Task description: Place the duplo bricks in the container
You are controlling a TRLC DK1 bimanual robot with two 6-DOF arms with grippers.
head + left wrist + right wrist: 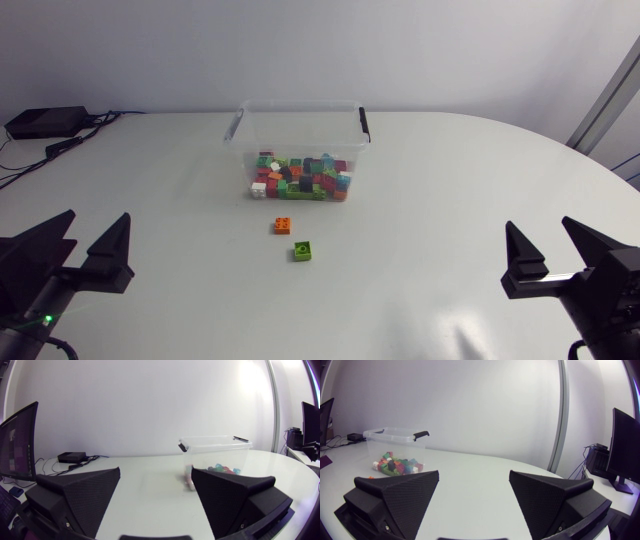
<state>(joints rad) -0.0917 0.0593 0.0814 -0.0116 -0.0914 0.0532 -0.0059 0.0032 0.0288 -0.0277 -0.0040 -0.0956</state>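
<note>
White table [450,190], matte, its far edge rounded. Plain pale wall [400,50] behind it; the light is soft and even. A black box [45,122] with dark cables [103,116] sits on the far corner, well ahead of my left gripper [97,215] and off to its left.

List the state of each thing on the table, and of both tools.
Container: upright, no lid on, partly filled with bricks.
Orange brick: loose on the table, outside the container.
Green brick: loose on the table, outside the container, beside the orange one.
Left tool: open, empty.
Right tool: open, empty.
</note>
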